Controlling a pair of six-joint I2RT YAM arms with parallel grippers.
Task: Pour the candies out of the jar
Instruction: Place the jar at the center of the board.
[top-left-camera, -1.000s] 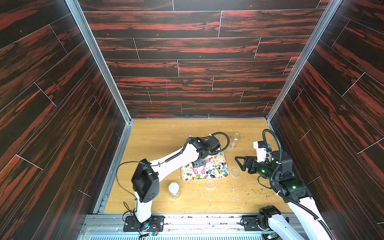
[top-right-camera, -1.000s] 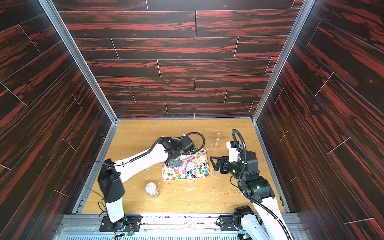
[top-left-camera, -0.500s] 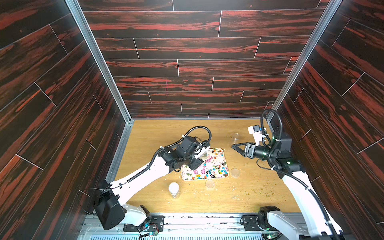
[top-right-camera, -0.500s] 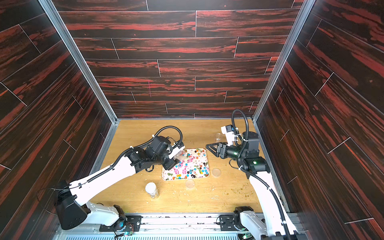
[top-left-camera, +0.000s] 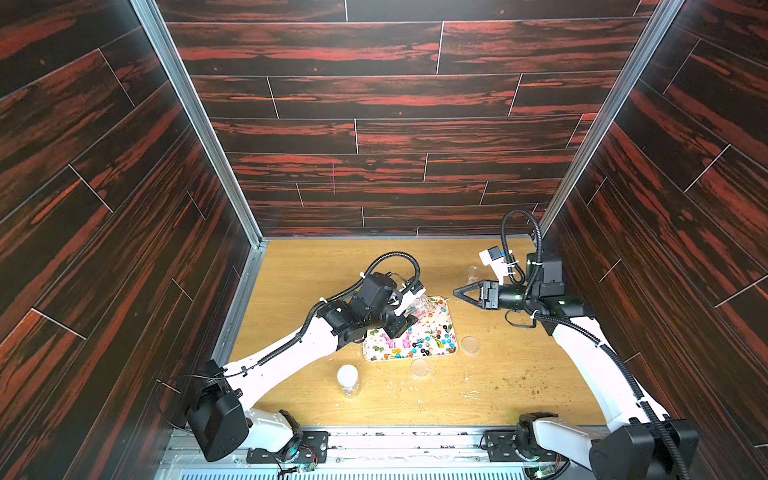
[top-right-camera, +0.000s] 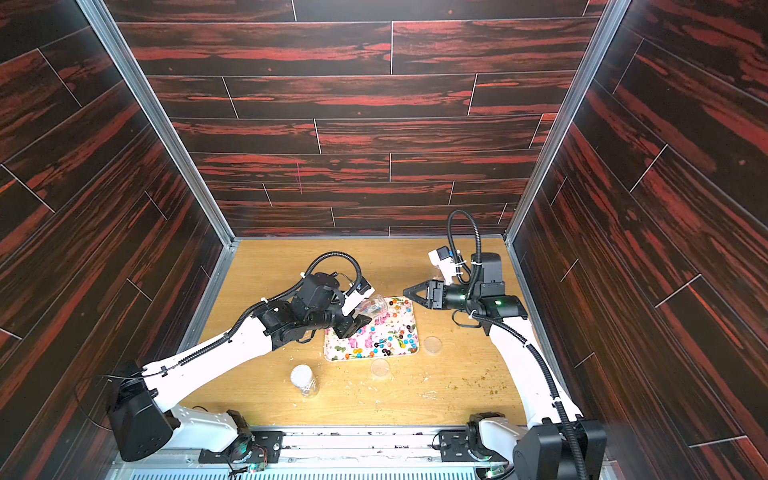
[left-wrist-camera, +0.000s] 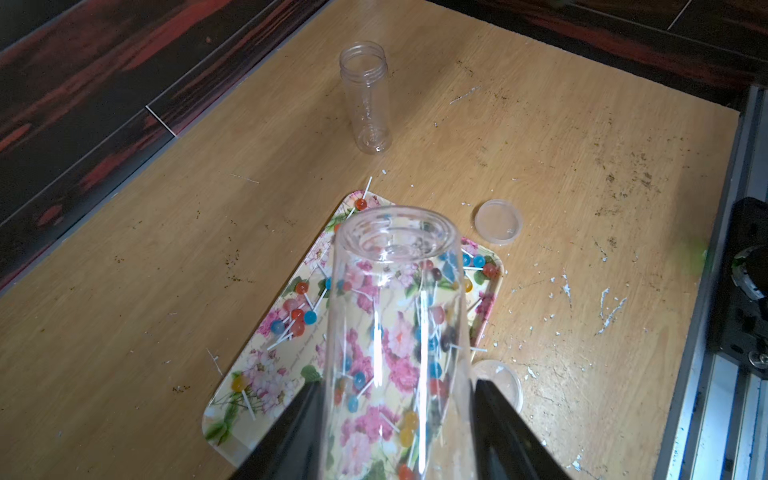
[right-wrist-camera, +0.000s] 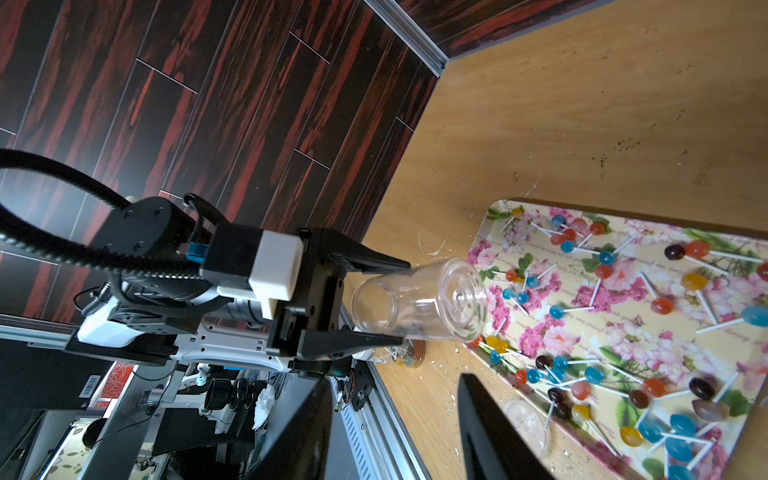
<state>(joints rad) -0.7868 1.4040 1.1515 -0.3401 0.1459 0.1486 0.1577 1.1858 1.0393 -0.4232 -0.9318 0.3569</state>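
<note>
Three clear jars (left-wrist-camera: 368, 99), two loose lids (top-left-camera: 470, 345), one flowered tray (top-left-camera: 376, 353), dozens of candies (right-wrist-camera: 698, 248).

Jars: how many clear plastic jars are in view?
3. One clear plastic jar is gripped in the left hand above the pink-flowered tray; an empty upright jar stands far back; a white-topped jar stands near the front edge. None seems hidden.

The left arm (top-left-camera: 291, 363) and right arm (top-left-camera: 577, 345) are wearing white shells between black joint housings. Ribbed black cables (top-left-camera: 502, 235) are trailing along them. The right tool (top-left-camera: 456, 292) is tapering into black wedge fingers (top-left-camera: 471, 286), a white camera block (top-left-camera: 498, 268) behind.
</note>
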